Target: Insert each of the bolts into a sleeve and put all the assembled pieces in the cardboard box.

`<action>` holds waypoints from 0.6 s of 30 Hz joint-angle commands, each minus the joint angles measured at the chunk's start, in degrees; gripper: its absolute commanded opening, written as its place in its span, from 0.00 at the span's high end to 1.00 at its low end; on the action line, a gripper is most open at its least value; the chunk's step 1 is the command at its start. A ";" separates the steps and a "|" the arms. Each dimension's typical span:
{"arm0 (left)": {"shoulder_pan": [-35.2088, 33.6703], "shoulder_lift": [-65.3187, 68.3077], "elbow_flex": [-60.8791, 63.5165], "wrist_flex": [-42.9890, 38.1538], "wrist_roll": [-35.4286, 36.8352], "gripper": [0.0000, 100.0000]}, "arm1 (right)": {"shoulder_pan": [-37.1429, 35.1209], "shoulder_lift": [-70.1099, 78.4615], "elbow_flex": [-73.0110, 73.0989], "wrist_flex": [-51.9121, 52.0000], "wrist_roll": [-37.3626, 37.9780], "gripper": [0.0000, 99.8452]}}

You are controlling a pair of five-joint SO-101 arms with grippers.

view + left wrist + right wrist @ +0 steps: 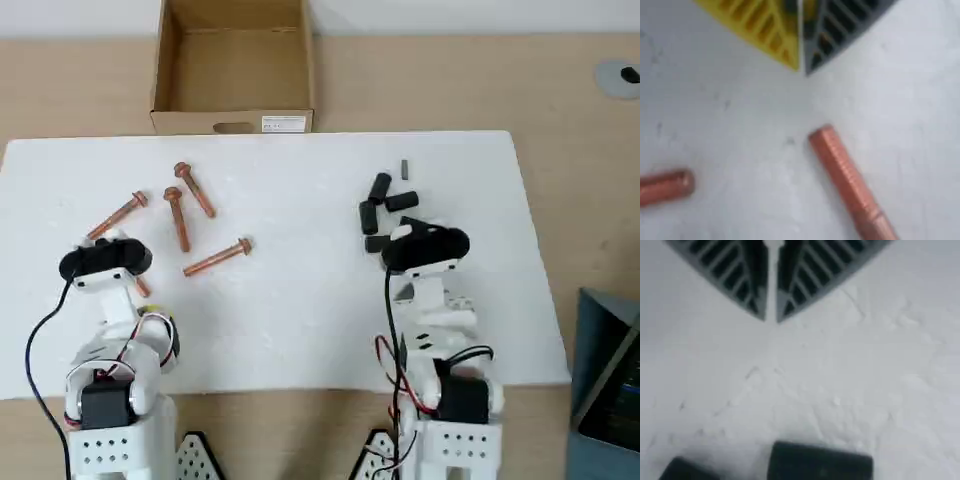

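Observation:
Several copper bolts (pixel 178 219) lie scattered on the left of the white mat (pixel 300 330). A cluster of black sleeves (pixel 379 187) lies at the right. The open cardboard box (pixel 235 65) stands empty beyond the mat's far edge. My left arm (pixel 105 262) hovers at the near edge of the bolts. Its gripper (pixel 801 67) is shut and holds nothing, with one bolt end (pixel 850 182) just ahead and another bolt (pixel 665 187) beside it. My right arm (pixel 425 250) sits just short of the sleeves. Its gripper (pixel 771 315) is shut and empty, with two sleeves (pixel 820 462) ahead.
A grey disc (pixel 618 78) lies on the wooden table at the far right. A dark device (pixel 605 380) stands off the mat's right edge. Bare mat stretches between the two arms and between bolts and sleeves.

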 commanded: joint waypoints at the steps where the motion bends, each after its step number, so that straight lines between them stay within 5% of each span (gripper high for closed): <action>1: -0.62 -0.22 -6.68 -1.49 -0.09 0.99 | 0.31 -5.76 -8.75 2.90 0.00 0.99; 10: -0.62 2.07 -16.97 1.14 -0.26 0.99 | 0.31 9.89 -24.84 4.75 -0.44 0.99; 18: -4.04 19.56 -29.19 1.85 -0.44 0.99 | 0.48 33.98 -45.23 6.33 -0.44 0.99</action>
